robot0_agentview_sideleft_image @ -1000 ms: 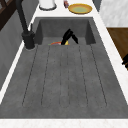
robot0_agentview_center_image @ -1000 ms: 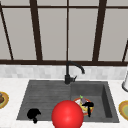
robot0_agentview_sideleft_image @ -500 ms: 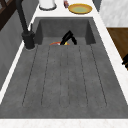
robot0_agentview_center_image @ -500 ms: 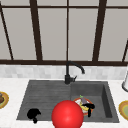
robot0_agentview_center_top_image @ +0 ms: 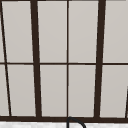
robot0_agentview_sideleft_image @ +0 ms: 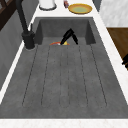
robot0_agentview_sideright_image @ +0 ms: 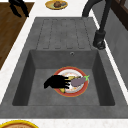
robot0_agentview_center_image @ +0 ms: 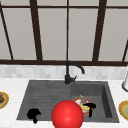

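- Your right hand (robot0_agentview_sideright_image: 56, 82) sits in the sink basin (robot0_agentview_sideright_image: 37, 62), lower middle of the right side view, fingers reaching over the red-rimmed plate (robot0_agentview_sideright_image: 60, 92) and touching the eggplant (robot0_agentview_sideright_image: 78, 81); you cannot tell whether they grip it.
- Your left hand (robot0_agentview_center_image: 33, 114) hangs at the front view's lower left, fingers curled, holding nothing.

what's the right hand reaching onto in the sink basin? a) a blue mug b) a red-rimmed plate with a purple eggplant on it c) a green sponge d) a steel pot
b: in the right side view the right hand lies over the red-rimmed plate on the basin floor, its fingers against the purple eggplant.
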`<action>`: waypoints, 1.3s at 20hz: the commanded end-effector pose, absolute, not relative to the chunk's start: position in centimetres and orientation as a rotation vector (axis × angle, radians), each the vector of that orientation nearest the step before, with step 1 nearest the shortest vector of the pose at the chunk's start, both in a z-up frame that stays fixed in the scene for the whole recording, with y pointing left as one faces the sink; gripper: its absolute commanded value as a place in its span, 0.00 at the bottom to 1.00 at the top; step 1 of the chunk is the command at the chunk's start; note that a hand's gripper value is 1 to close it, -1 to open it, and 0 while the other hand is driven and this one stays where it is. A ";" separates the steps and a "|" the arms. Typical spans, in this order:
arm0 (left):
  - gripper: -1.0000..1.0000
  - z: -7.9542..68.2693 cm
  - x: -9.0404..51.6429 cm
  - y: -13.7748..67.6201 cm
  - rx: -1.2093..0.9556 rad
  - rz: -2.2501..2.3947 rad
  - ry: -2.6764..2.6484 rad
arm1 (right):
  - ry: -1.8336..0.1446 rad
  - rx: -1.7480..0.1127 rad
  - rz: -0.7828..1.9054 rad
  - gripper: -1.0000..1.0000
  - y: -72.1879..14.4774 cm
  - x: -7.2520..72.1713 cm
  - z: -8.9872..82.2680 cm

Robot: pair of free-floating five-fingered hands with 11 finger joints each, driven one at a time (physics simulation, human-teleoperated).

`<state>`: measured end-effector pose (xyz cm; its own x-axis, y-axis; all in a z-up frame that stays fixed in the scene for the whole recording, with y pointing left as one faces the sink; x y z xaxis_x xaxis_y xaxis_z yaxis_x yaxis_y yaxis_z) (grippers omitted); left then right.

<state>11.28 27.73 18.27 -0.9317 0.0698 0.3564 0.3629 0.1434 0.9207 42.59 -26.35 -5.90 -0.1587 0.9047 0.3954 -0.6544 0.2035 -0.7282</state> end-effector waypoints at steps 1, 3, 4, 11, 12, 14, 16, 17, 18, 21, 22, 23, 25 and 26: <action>0.50 18.3 11.3 27.7 -0.424 -1.871 -2.190 | -0.991 -0.338 1.370 0.00 -26.8 41.1 -4.5; 0.50 18.3 11.3 27.7 -0.424 -1.871 -2.190 | -0.912 -0.369 1.387 0.00 -26.6 41.3 -4.9; 0.50 18.3 11.3 27.7 -0.424 -1.871 -2.190 | -0.854 -0.383 1.392 0.00 -26.6 41.6 -5.4; 0.50 18.3 11.3 27.7 -0.424 -1.871 -2.190 | -0.726 -0.402 1.398 0.00 -26.2 41.9 -5.0; 0.50 18.3 11.3 27.7 -0.424 -1.871 -2.190 | -0.718 -0.401 1.395 0.00 -26.1 42.0 -4.9; 0.50 18.3 11.3 27.7 -0.424 -1.871 -2.190 | -0.702 -0.402 1.394 0.00 -25.9 42.1 -4.8; 0.50 18.3 11.3 27.7 -0.424 -1.871 -2.190 | -0.685 -0.398 1.395 0.00 -25.7 42.2 -4.7; 0.50 18.3 11.3 27.7 -0.424 -1.871 -2.190 | -0.676 -0.394 1.396 1.00 -25.6 42.2 -4.8; 0.50 18.3 11.3 27.7 -0.424 -1.871 -2.190 | -0.688 -0.412 1.413 1.00 -25.0 42.3 -4.9; 0.50 18.3 11.3 27.7 -0.424 -1.871 -2.190 | -0.748 -0.501 1.390 1.00 -23.6 43.0 -5.3; 0.50 18.3 11.3 27.7 -0.424 -1.871 -2.190 | -0.764 -0.538 1.381 1.00 -23.2 43.2 -5.5; 0.50 18.3 11.3 27.7 -0.424 -1.871 -2.190 | -0.775 -0.568 1.380 1.00 -23.1 43.0 -5.6; 0.50 18.3 11.3 27.7 -0.424 -1.871 -2.190 | -0.808 -0.592 1.369 1.00 -23.2 42.5 -5.9; 0.50 18.3 11.3 27.7 -0.424 -1.871 -2.190 | -0.827 -0.613 1.360 1.00 -23.0 42.5 -6.0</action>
<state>11.28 27.73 18.27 -0.9317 0.0698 0.3564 0.3629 0.1434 0.9207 43.48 -23.78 -4.28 -0.0285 0.9718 0.2339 -0.5441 0.1812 -0.8192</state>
